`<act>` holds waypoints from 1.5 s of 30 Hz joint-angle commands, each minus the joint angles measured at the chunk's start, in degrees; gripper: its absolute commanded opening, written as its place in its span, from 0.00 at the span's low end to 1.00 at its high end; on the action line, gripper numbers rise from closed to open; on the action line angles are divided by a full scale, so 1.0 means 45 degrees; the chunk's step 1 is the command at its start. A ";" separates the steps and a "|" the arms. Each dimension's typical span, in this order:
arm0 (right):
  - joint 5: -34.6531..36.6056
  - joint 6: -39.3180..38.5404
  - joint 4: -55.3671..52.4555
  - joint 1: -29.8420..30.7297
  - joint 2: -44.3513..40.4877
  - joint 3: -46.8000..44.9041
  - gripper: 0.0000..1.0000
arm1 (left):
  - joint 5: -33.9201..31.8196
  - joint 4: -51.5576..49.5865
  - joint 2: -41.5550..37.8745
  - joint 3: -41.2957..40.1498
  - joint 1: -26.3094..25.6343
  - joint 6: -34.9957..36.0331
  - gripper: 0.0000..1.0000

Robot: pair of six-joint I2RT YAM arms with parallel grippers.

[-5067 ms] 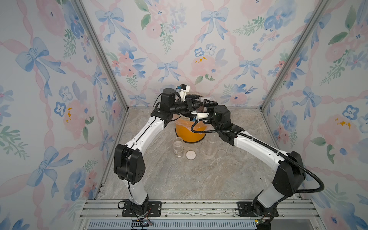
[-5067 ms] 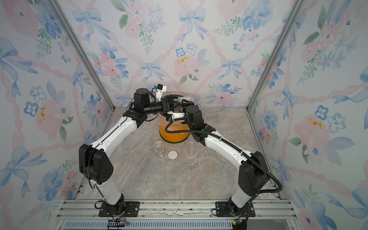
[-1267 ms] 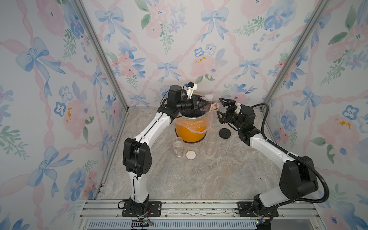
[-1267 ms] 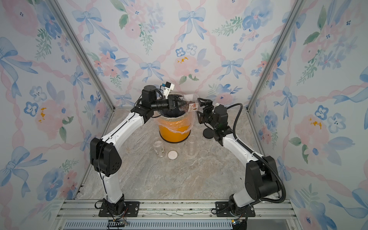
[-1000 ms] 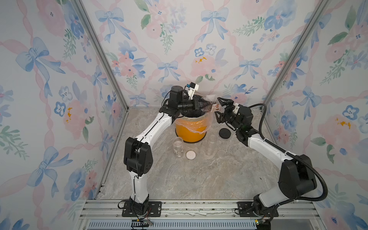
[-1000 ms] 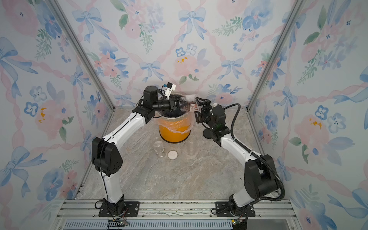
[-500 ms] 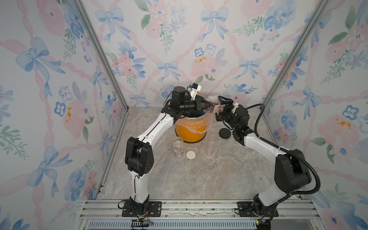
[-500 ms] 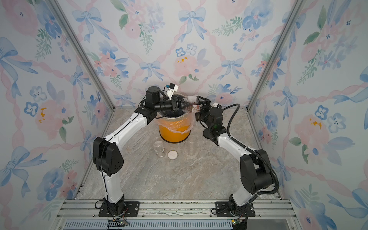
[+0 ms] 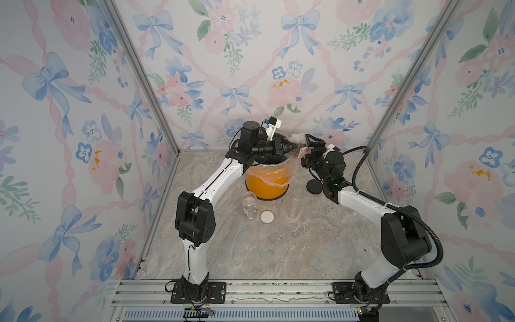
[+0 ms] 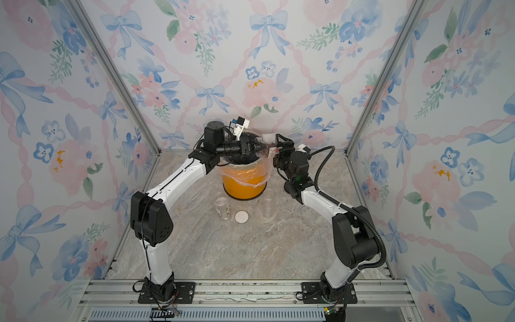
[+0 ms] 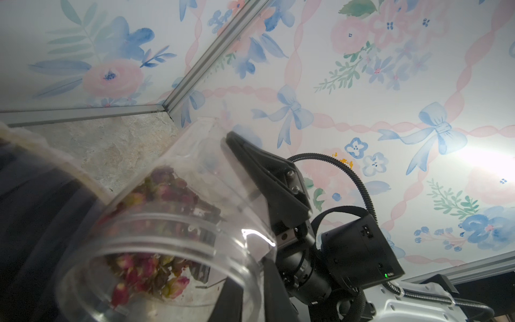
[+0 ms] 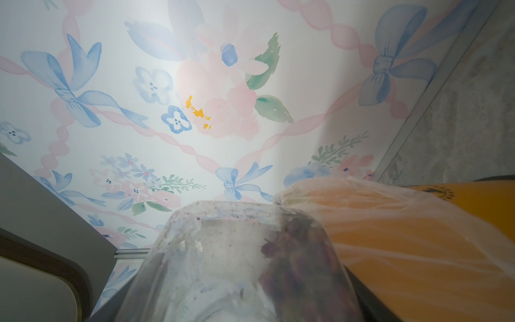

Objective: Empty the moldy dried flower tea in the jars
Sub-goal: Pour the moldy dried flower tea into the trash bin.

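Observation:
A squarish labelled clear jar (image 9: 297,143) (image 10: 266,145) lies nearly level above the right rim of the orange bin (image 9: 267,184). It has no lid. Reddish dried flower tea (image 11: 156,267) (image 12: 292,251) lies inside it. My right gripper (image 9: 305,147) (image 12: 242,292) is shut on the jar's body from the right. At the jar's mouth, my left gripper (image 9: 289,145) (image 11: 249,269) has its fingers a little apart, one on each side of the rim wall. Two more jars stand on the table, lidless: a round one (image 9: 249,205) and a tall slim one (image 9: 294,206).
The bin has a clear plastic liner and a dark inside. A white lid (image 9: 267,217) lies by the round jar, a translucent lid (image 9: 310,214) by the slim jar, a black lid (image 9: 315,186) under my right forearm. The back wall is close behind both grippers.
My right gripper came in from the right and closed around the jar held over the bin. My left gripper's fingers, tight on the rim before, have parted slightly.

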 commanded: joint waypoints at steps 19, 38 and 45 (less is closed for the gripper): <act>0.0777 -0.4549 -0.3344 0.0486 0.0067 0.2758 0.71 | -0.2935 -0.0291 -0.3467 -0.3079 0.2470 0.1610 0.84; 0.1917 -1.4218 -0.9313 0.1981 0.2291 0.8516 0.71 | -0.4530 -0.0286 -0.5982 -0.6066 0.2821 0.2487 0.96; 0.2704 -1.8852 -1.0282 0.3003 0.3571 1.0656 0.71 | -0.5483 -0.0269 -0.6896 -0.6784 0.2838 0.2645 0.98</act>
